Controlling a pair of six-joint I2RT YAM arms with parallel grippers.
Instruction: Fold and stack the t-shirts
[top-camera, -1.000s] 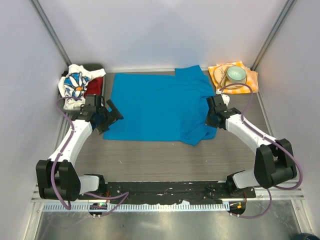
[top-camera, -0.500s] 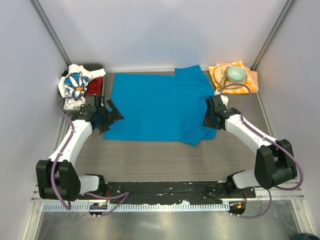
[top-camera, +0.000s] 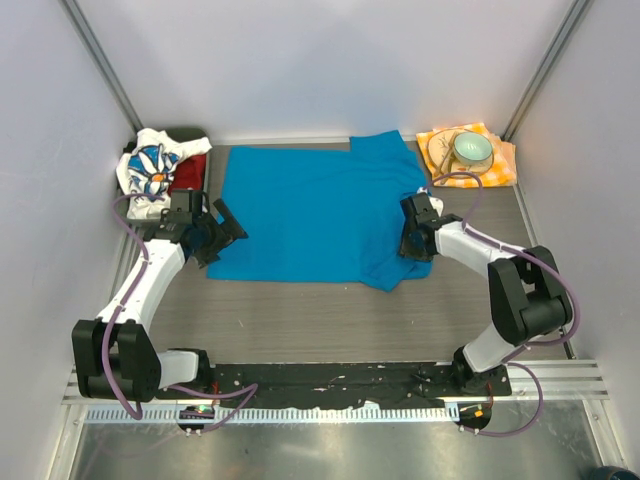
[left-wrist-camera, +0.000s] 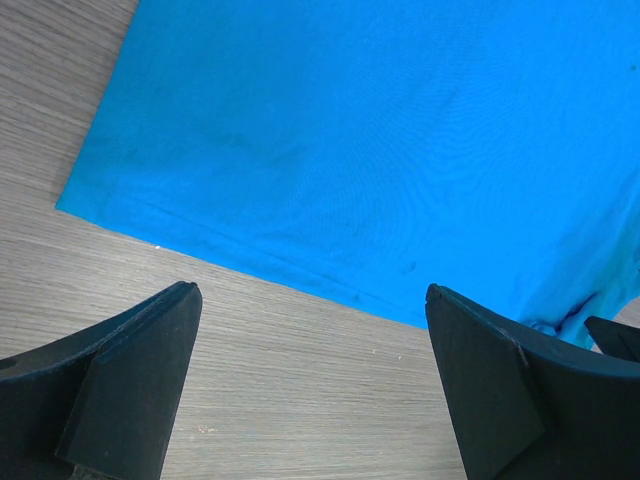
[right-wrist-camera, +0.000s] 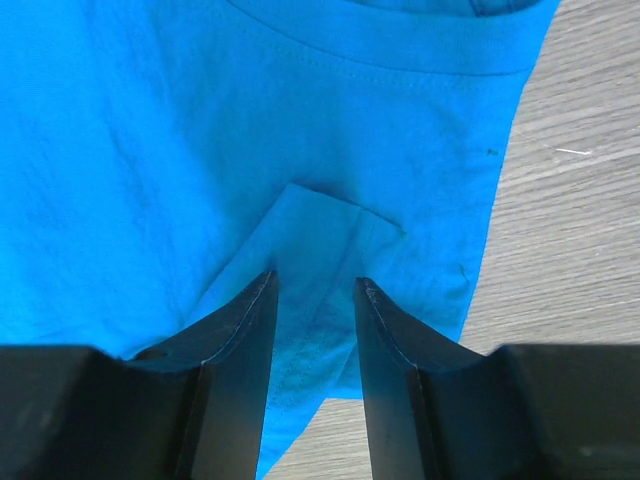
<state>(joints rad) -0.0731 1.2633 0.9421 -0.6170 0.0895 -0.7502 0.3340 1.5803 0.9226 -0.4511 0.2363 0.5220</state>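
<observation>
Jaws of the left gripper (left-wrist-camera: 308, 300) are seen spread wide, nothing held, above the near-left hem of the blue t-shirt (top-camera: 310, 210). Jaws of the right gripper (right-wrist-camera: 315, 285) are parted narrowly over a small raised fold near the shirt's near-right corner; nothing is pinched. The shirt is spread across the table (top-camera: 320, 320). 2 others, the daisy-print t-shirt (top-camera: 150, 168) and the red t-shirt (top-camera: 190, 172), are heaped far left.

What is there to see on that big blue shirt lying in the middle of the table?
The blue t-shirt is plain, bright blue soft cloth with stitched hems, spread mostly flat on the wooden table. Its right side is folded over and rumpled. A small raised flap sits between the right claw's parted fingers; the left claw hangs wide open near its left hem.
</observation>
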